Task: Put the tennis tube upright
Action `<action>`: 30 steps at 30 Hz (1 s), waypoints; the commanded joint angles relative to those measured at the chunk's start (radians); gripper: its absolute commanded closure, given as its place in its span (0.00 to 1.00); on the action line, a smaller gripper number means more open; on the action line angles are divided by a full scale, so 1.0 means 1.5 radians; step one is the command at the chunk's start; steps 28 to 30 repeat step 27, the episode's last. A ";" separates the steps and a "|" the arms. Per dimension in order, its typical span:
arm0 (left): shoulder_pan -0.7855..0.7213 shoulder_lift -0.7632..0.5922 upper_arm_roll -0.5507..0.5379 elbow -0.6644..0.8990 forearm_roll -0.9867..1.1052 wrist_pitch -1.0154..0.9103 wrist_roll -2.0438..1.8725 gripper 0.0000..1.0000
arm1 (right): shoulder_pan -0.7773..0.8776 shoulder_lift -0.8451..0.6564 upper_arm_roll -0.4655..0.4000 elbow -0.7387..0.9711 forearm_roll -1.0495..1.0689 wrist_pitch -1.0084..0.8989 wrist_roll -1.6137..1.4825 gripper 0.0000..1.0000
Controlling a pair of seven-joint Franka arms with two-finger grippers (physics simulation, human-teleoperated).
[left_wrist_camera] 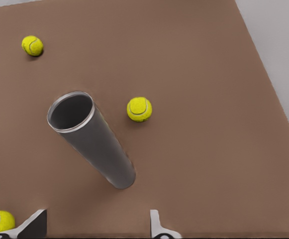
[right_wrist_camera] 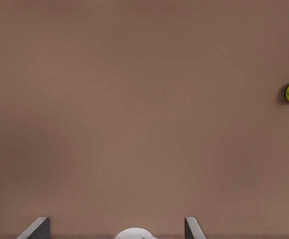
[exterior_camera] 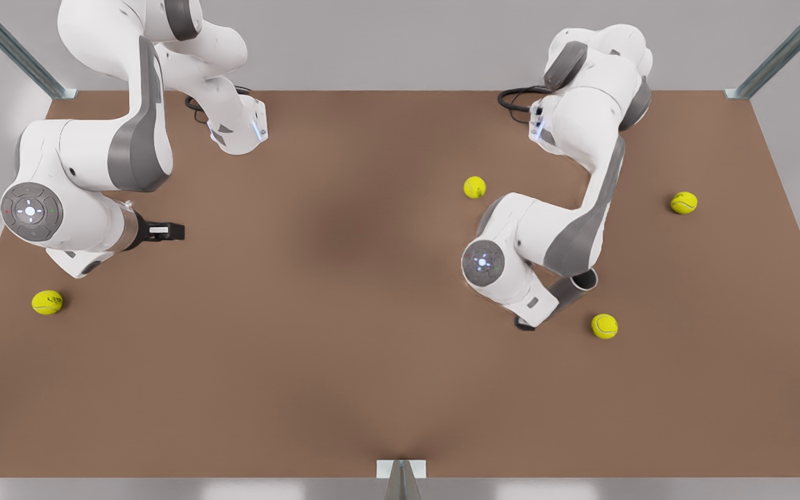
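Standing upright, tennis tube mid-table.

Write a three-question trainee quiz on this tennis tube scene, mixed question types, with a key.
1. True or false: the tennis tube stands fully upright on the table.
2. How many tennis balls lie on the table in the front view? A) two B) four C) six
3. Fill in: the open left gripper hangs beside the ___, while the open right gripper waits over bare table.

Key: 1 true, it is upright; 2 B; 3 tennis tube.
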 commanded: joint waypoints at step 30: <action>0.141 -0.354 0.066 -0.232 -0.288 0.052 1.274 0.00 | -0.006 -0.010 0.002 0.000 -0.002 0.001 0.000 0.00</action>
